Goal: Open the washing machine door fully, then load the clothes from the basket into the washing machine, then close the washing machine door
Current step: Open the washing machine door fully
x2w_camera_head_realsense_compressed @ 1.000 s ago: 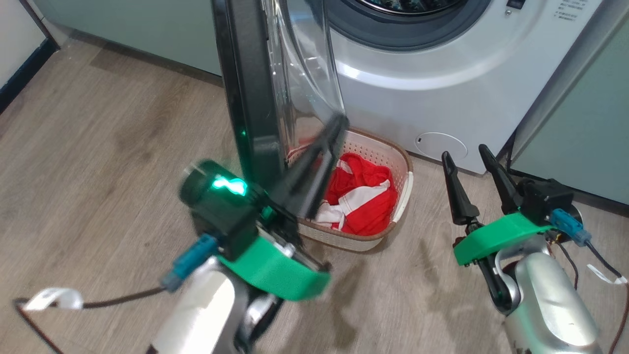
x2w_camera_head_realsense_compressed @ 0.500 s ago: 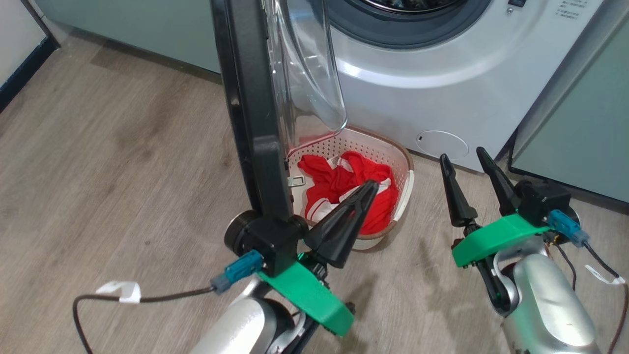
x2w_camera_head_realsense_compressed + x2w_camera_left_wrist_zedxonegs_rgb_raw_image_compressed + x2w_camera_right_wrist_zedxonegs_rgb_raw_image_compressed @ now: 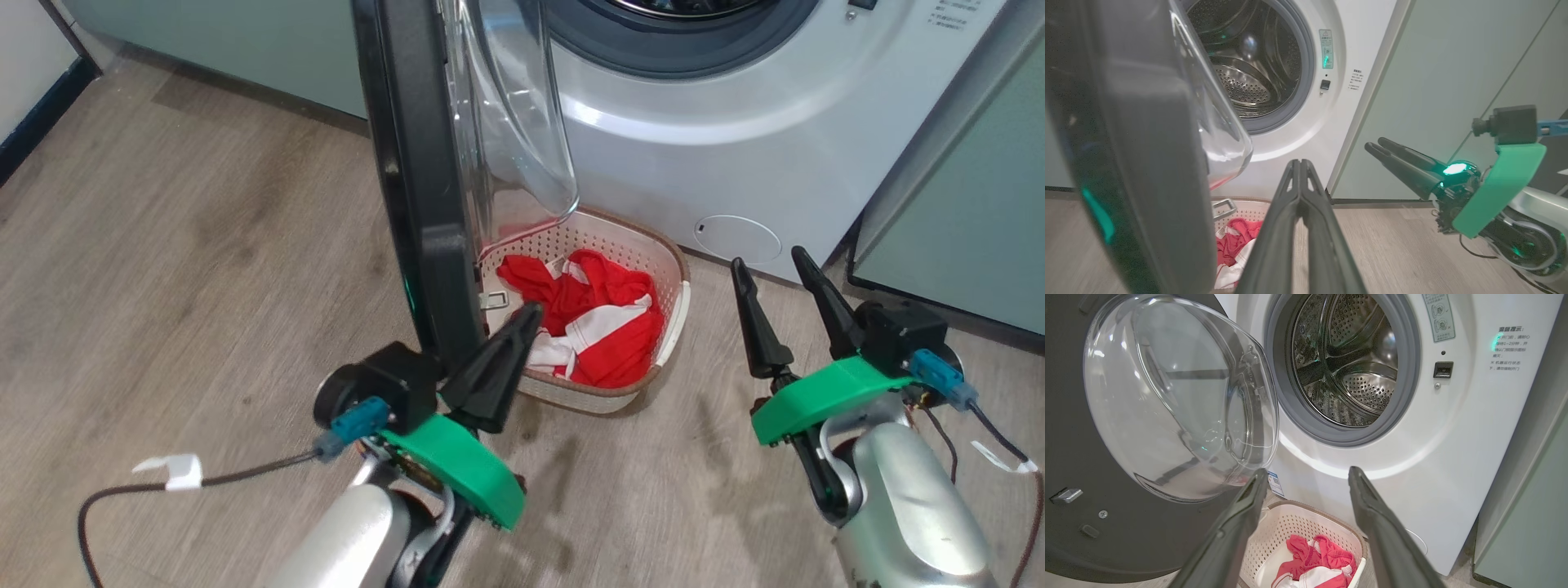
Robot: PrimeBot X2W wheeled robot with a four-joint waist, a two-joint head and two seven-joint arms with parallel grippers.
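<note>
One door (image 3: 424, 204) just beside left jaws

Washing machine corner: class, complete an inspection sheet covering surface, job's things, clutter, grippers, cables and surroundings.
Surface: wood-look floor.
Job's things: washing machine door swung open; washing machine with its steel drum showing no laundry; red-and-white clothes lie in the basket on the floor before the machine.
Clutter: nothing seen.
Grippers: left gripper shut, empty, beside the door's lower edge; right gripper open, empty, right of the basket.
Cables: dark cable with white tag trails from the left arm; second cable at the right wrist.
Surroundings: pale green cabinets on either side of the machine.
</note>
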